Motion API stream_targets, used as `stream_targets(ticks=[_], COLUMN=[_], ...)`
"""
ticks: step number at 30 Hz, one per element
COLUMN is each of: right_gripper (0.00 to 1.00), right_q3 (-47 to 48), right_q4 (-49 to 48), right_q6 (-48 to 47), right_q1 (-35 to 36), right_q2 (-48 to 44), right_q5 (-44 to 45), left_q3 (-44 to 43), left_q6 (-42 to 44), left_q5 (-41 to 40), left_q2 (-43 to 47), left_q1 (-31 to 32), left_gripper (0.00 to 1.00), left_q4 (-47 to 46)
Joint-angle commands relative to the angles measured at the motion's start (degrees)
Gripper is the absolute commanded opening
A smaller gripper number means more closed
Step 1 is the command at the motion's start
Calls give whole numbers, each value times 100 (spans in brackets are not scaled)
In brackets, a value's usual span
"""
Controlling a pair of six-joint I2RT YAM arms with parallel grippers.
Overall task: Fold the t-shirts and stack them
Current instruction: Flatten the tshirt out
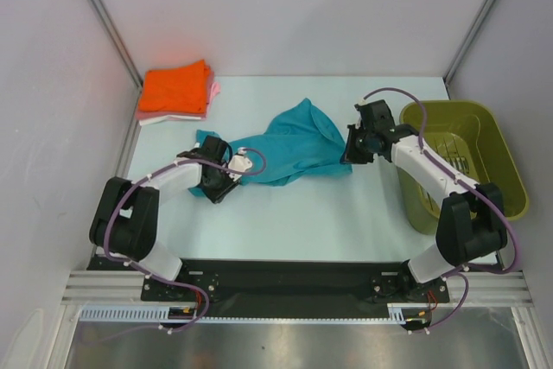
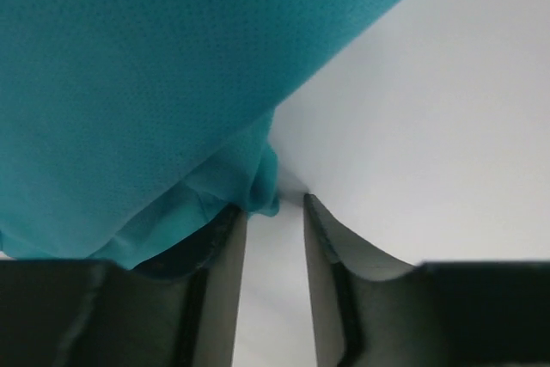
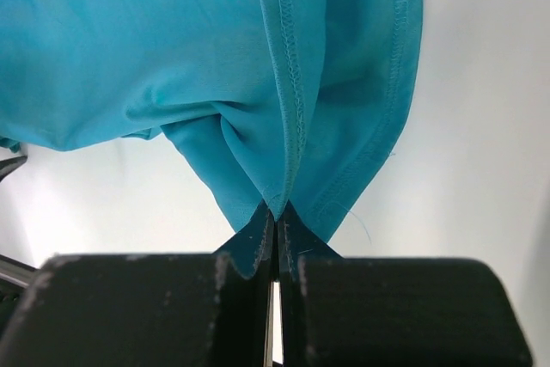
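At the left of the table (image 1: pixel 285 231), the left gripper (image 2: pixel 275 205) stands narrowly parted, holding nothing, just beside one end of the teal t-shirt (image 1: pixel 289 149), which stretches rightward to the right gripper (image 3: pixel 277 211), clamped on its hem.

A plain grey-white back wall (image 1: pixel 285 6) stands beyond the left claw (image 1: pixel 218 186) and the right claw (image 1: pixel 352 153). Under them lies a pale, smooth surface (image 1: pixel 285 231). Thin metal posts (image 1: pixel 104 19) lean up in the far corners beside the side walls (image 1: pixel 43 84). An olive-green basket (image 1: pixel 488 136) sits just right of the right claw. The light is soft and even.
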State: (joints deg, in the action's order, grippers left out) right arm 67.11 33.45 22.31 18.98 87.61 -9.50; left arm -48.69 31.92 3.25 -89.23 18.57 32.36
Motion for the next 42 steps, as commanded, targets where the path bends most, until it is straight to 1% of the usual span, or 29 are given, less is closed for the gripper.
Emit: stream_targets(ticks=[1, 3, 4, 6, 8, 9, 10, 12, 13, 14, 15, 16, 17, 18, 21, 24, 25, 28, 30, 32, 33, 34, 35, 36, 37, 38, 40, 41, 42], right_gripper=[0, 0, 0, 0, 0, 0, 0, 0, 0, 0, 0, 0, 0, 0, 0, 0, 0, 0, 0, 0, 0, 0, 0, 0, 0, 0, 0, 0, 0], right_q3=[65, 48, 56, 144, 319, 433, 756, 1092, 1468, 1619, 1795, 2058, 2200, 2314, 2762, 3324, 3456, 3818, 3871, 3871, 3888, 3993, 4064, 4186, 4466, 4738, 5353, 6165, 6556], right_q4=[65, 65, 65, 109, 266, 372, 486, 890, 1030, 1232, 1303, 1417, 1462, 1489, 1716, 1998, 2225, 2437, 2281, 1789, 1596, 1151, 937, 744, 402, 312, 215, 240, 258], right_q6=[46, 55, 46, 55, 37, 11, -102, -226, -270, -331, -341, -350, -332, -323, -306, -262, -236, -122, -68, -68, -77, -155, -139, -113, -69, 97, 160, 230, 404], right_q1=[-44, -70, -79, -123, -167, -167, -193, -237, -333, -395, -474, -631, -711, -773, -922, -967, -984, -993, -1010, -1063, -1098, -1177, -1221, -1282, -1387, -1415, -1467, -1511, -1555], right_q2=[-289, -315, -350, -403, -508, -552, -639, -736, -789, -929, -1009, -1096, -1263, -1360, -1677, -1887, -1923, -2020, -1977, -1828, -1705, -1347, -1152, -933, -400, -133, 508, 1138, 1422], right_q5=[80, 80, 80, 27, -35, -9, 18, 141, 150, 115, 80, -60, -139, -210, -508, -685, -763, -826, -896, -1001, -1010, -1149, -1168, -1168, -1203, -1204, -1274, -1274, -1335], left_q3=[-150, -167, -194, -316, -518, -832, -1027, -1466, -1973, -2230, -2755, -3013, -3259, -3722, -4445, -5025, -5184, -5642, -5713, -5661, -5582, -5582, -5590, -5721, -5844, -5993, -6616, -6862, -7439], left_q6=[-116, -133, -160, -195, -186, -117, -46, 233, 349, 454, 647, 727, 789, 894, 1017, 1053, 1036, 921, 851, 903, 930, 939, 930, 904, 843, 703, 526, 378, 324], left_q5=[-52, -113, -201, -210, -272, -272, -176, 52, 123, 211, 220, 203, 133, 80, -43, -192, -228, -307, -455, -535, -570, -649, -685, -711, -737, -781, -852, -939, -983], left_q2=[-138, -182, -174, -52, 124, 369, 528, 1010, 1161, 1284, 1494, 1592, 1671, 1811, 2154, 2409, 2445, 2507, 2507, 2420, 2341, 2253, 2026, 1876, 1726, 1551, 997, 804, 402], left_q1=[-20, -20, -20, -37, -90, -116, -186, -502, -642, -940, -1091, -1257, -1520, -1618, -1830, -1830, -1830, -1830, -1830, -1830, -1830, -1830, -1830, -1996, -2015, -2058, -2094, -2111, -2112], left_gripper=[36, 9, 0, 0, 0, 0, 0, 0, 0, 0, 0, 0, 0, 0, 0, 0, 0, 0, 0, 0, 0, 0, 0, 0, 0, 0, 0, 0, 0], left_q4=[-326, -370, -397, -318, 119, 356, 916, 1516, 2085, 2351, 2589, 2939, 3099, 3353, 3575, 3619, 3672, 3637, 3410, 3164, 2867, 2690, 2531, 2208, 2065, 1951, 1643, 1538, 1371])
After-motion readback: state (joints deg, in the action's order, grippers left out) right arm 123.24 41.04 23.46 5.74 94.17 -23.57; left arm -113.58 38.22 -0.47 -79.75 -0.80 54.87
